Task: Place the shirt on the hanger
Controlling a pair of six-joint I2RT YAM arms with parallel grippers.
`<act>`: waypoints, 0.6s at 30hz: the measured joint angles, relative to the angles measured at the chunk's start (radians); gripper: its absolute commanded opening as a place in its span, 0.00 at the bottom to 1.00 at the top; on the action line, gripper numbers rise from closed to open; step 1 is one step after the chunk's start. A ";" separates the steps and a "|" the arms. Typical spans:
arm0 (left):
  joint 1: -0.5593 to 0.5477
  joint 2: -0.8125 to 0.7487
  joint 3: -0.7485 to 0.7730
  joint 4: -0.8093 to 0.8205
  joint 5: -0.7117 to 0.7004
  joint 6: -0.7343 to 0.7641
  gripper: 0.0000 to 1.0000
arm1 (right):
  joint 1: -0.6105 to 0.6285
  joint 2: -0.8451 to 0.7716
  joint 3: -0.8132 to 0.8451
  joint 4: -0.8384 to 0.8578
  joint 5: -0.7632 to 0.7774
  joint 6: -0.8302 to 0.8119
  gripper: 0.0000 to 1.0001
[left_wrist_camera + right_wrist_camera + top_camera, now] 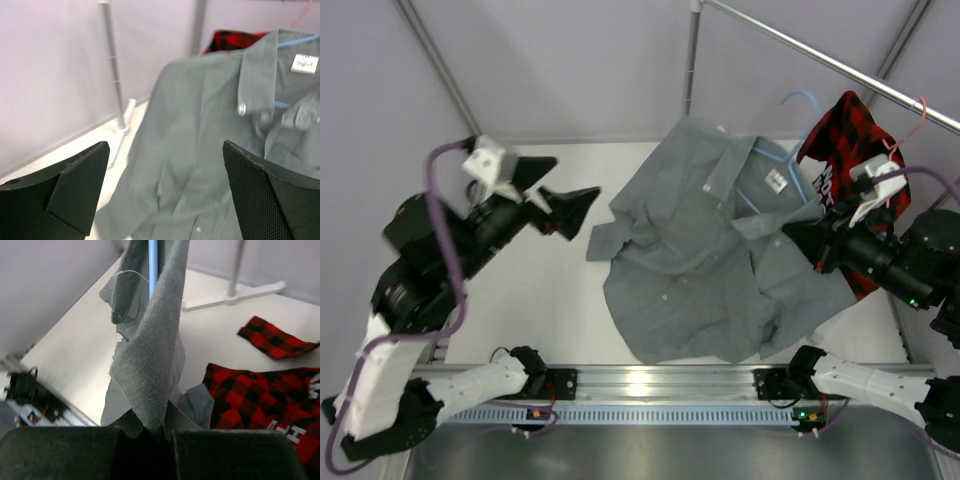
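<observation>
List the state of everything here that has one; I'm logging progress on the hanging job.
shirt, collar open, rumpled, one fold pinched.
hanger, partly inside the shirt.
left fingers, open, empty, apart from the shirt.
right fingers, shut on a fold of the shirt.
plaid shirt, hanging beside the shirt.

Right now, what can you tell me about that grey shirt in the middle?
The soft grey button-up shirt looks like thin woven cloth, with a collar, small pale buttons and a white label inside the neck. It is open and rumpled, its lower part draped on the white table. The thin light-blue wire hanger runs inside its neck area. The right pincer is shut on a fold of its fabric. A red-and-black plaid shirt hangs beside it on the right.
</observation>
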 measured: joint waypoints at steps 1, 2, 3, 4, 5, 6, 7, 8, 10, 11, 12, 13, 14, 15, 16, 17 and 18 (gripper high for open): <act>0.000 -0.056 -0.036 -0.001 -0.035 -0.012 0.98 | 0.000 0.024 0.043 -0.021 0.044 0.019 0.00; 0.000 -0.130 -0.088 0.005 -0.080 -0.024 0.98 | 0.000 0.050 0.095 -0.041 0.098 0.041 0.00; 0.000 -0.204 -0.137 0.000 -0.124 -0.033 0.98 | 0.000 0.073 0.140 -0.059 0.143 0.060 0.00; 0.000 -0.266 -0.183 0.002 -0.164 -0.038 0.98 | 0.000 0.094 0.183 -0.078 0.184 0.077 0.00; 0.000 -0.330 -0.245 0.013 -0.214 -0.043 0.98 | 0.000 0.112 0.222 -0.097 0.228 0.096 0.00; 0.000 -0.389 -0.312 0.011 -0.273 -0.048 0.98 | 0.000 0.122 0.244 -0.107 0.267 0.111 0.00; 0.000 -0.420 -0.356 0.003 -0.312 -0.053 0.98 | 0.000 0.129 0.253 -0.117 0.296 0.121 0.00; 0.000 -0.446 -0.413 0.002 -0.356 -0.056 0.98 | 0.000 0.133 0.256 -0.124 0.334 0.133 0.00; 0.000 -0.475 -0.531 0.002 -0.435 -0.058 0.98 | 0.000 0.149 0.252 -0.149 0.407 0.157 0.00; 0.000 -0.477 -0.593 0.003 -0.471 -0.058 0.98 | 0.000 0.161 0.251 -0.158 0.441 0.166 0.00; 0.000 -0.477 -0.639 0.013 -0.494 -0.057 0.98 | -0.002 0.179 0.245 -0.161 0.478 0.175 0.00; 0.000 -0.478 -0.696 0.029 -0.520 -0.053 0.98 | -0.011 0.204 0.241 -0.164 0.510 0.182 0.00; 0.004 -0.476 -0.745 0.041 -0.533 -0.049 0.98 | -0.032 0.251 0.243 -0.161 0.529 0.190 0.00; 0.010 -0.474 -0.780 0.043 -0.539 -0.045 0.98 | -0.057 0.274 0.243 -0.157 0.534 0.193 0.00; 0.033 -0.463 -0.797 0.042 -0.523 -0.045 0.98 | -0.114 0.312 0.242 -0.142 0.510 0.201 0.00; 0.062 -0.457 -0.801 0.043 -0.515 -0.047 0.98 | -0.172 0.344 0.240 -0.121 0.498 0.208 0.00; 0.101 -0.449 -0.801 0.053 -0.504 -0.048 0.98 | -0.232 0.377 0.233 -0.089 0.465 0.216 0.00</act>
